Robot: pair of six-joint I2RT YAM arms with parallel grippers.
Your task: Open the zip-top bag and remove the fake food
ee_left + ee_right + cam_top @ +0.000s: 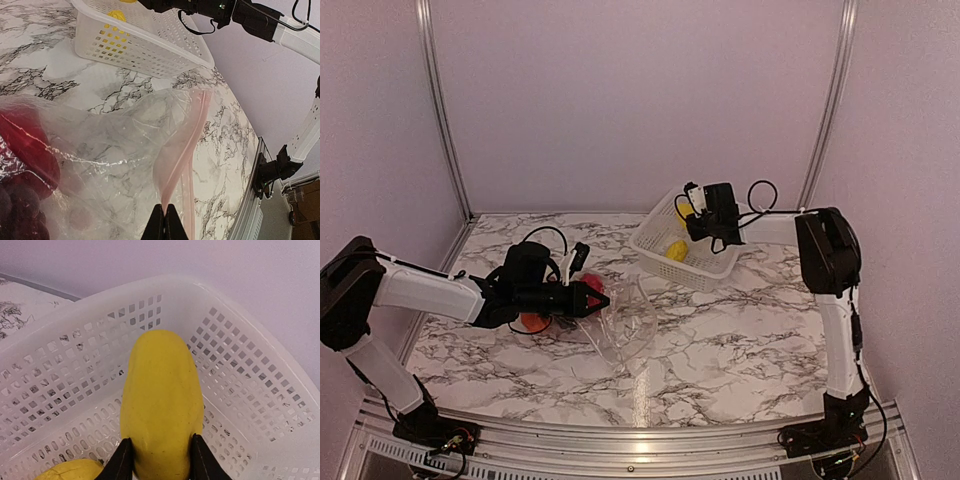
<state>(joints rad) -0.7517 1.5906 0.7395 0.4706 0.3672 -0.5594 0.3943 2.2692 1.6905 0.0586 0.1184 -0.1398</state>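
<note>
**A:** Top view first. What surrounds the bag?

**B:** The zip-top bag [623, 325] lies crumpled on the marble table [740, 350], left of centre. The left gripper [603, 300] meets it from 9 o'clock. A red apple [592, 287] shows at the fingers, and an orange piece [532, 322] is half hidden under that arm. The white basket [705, 268] sits at 1 o'clock from the bag, close beside it. The right gripper [692, 228] dips into it beside a yellow fruit [676, 249]. From here I cannot tell how either claw stands.

**A:** And the left wrist?

**B:** The left gripper [164, 222], at 6 o'clock, is pinched tight on the pink zip strip [192, 135], which runs up toward 1 o'clock. Behind the plastic, at 8 o'clock, are the apple [25, 145] and a grape bunch [20, 210]. The basket [150, 50] fills 12 o'clock, with the right arm [260, 22] above it.

**A:** Right wrist?

**B:** The right gripper [162, 460] clamps a long yellow fruit [162, 400] on both sides, over the basket [250, 390]. A second yellow fruit [70, 471] lies at 7 o'clock.

**A:** The count?

**B:** One bag, one basket, two yellow fruits, one apple, one grape bunch and one orange piece.
</note>
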